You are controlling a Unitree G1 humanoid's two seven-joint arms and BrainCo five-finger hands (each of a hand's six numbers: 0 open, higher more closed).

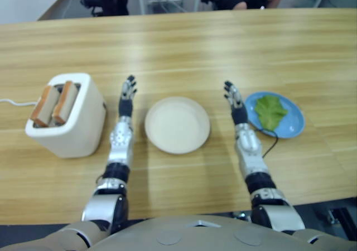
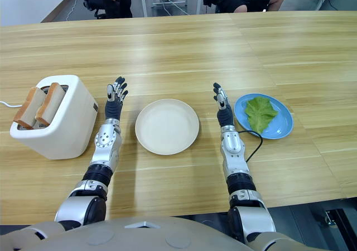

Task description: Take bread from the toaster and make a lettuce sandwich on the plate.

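Note:
A white toaster (image 1: 72, 122) stands at the left with two slices of bread (image 1: 54, 102) sticking up from its slots. A cream plate (image 1: 177, 125) lies bare in the middle. A green lettuce leaf (image 1: 270, 111) rests on a blue plate (image 1: 293, 125) at the right. My left hand (image 1: 127, 96) is stretched flat between the toaster and the cream plate, fingers straight and holding nothing. My right hand (image 1: 235, 101) lies open between the two plates, close to the blue plate's left rim.
A white cord (image 1: 12, 101) runs off the left edge from the toaster. A thin black cable (image 1: 271, 141) loops by my right wrist near the blue plate. The wide wooden table (image 1: 184, 44) stretches beyond the plates to chairs at the far edge.

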